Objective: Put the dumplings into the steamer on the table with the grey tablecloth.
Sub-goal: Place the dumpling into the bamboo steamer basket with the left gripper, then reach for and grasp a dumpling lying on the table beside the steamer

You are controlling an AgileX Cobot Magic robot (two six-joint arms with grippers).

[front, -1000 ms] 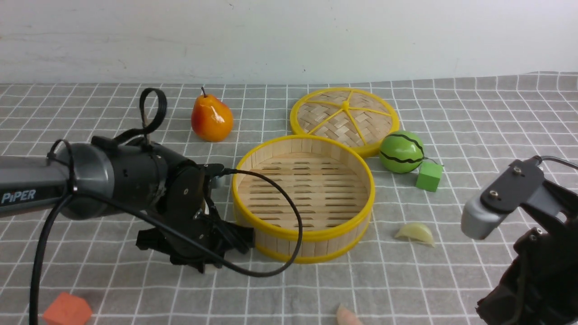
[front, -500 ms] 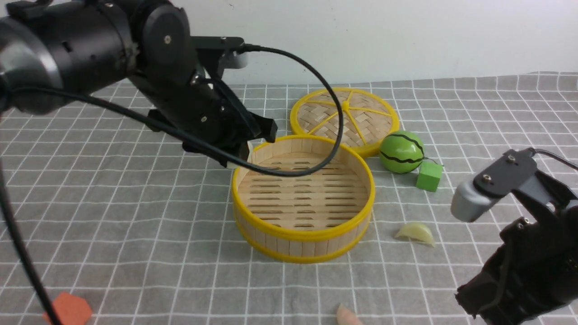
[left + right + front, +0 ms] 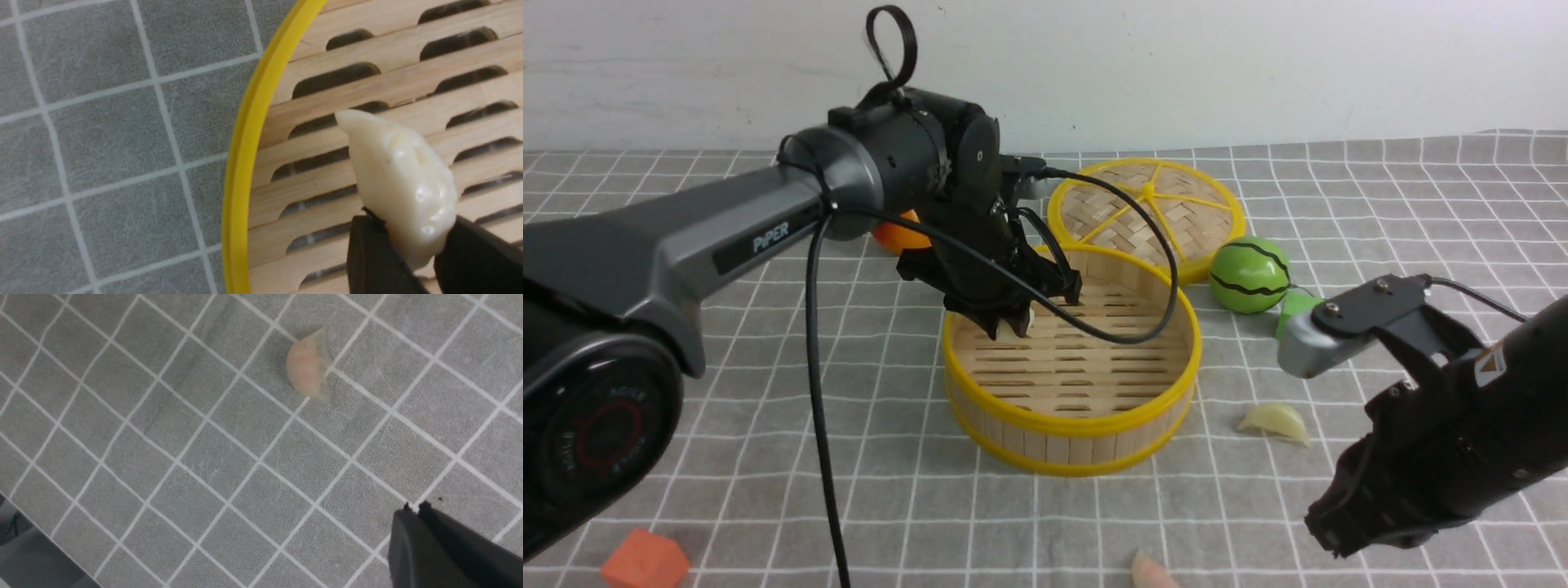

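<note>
The bamboo steamer stands mid-table on the grey tablecloth. My left gripper hangs just inside its left rim, shut on the white dumpling. The left wrist view shows that dumpling pinched between the black fingers of the left gripper, above the slat floor near the yellow rim. A yellow-green dumpling lies right of the steamer. A pink dumpling lies at the front edge. My right gripper is shut and empty, a little right of it. In the right wrist view, the pink dumpling lies apart from the gripper.
A woven yellow-spoked lid lies behind the steamer. A green striped ball and a green cube sit to its right. A pear is mostly hidden behind my left arm. An orange block sits front left.
My left gripper rose from the cloth left of the steamer and swung over its left side with the white dumpling. My right arm moved left and lower, nearer the pink dumpling.
</note>
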